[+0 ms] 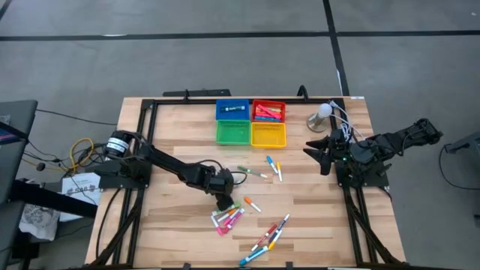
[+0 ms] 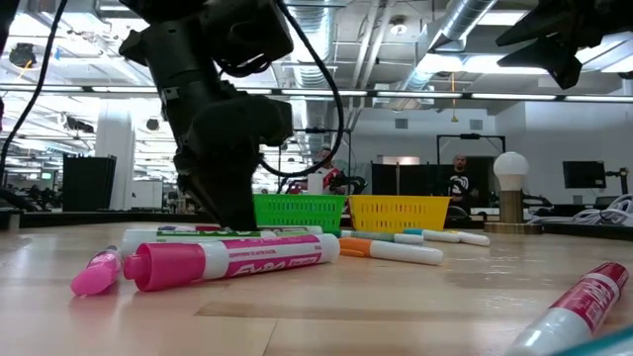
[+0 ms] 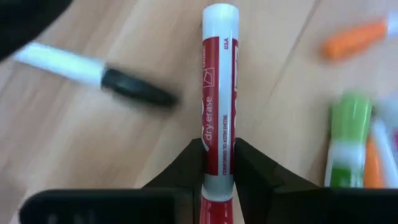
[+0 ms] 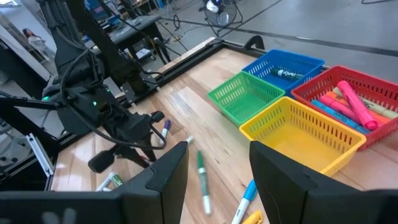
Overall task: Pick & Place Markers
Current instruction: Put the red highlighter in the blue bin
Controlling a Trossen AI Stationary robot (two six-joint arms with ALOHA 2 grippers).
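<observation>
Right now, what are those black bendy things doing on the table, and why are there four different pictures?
They are two robot arms, each ending in a two-finger claw. One picture looks down from above, one peeks across the wooden table, and two come from cameras on the arms' wrists. Loose coloured marker pens lie scattered on the wood, near four small plastic baskets: blue, red, green and yellow. The left gripper has pinched a red dry-erase marker between its fingers. The right gripper waits open at the table's side.
</observation>
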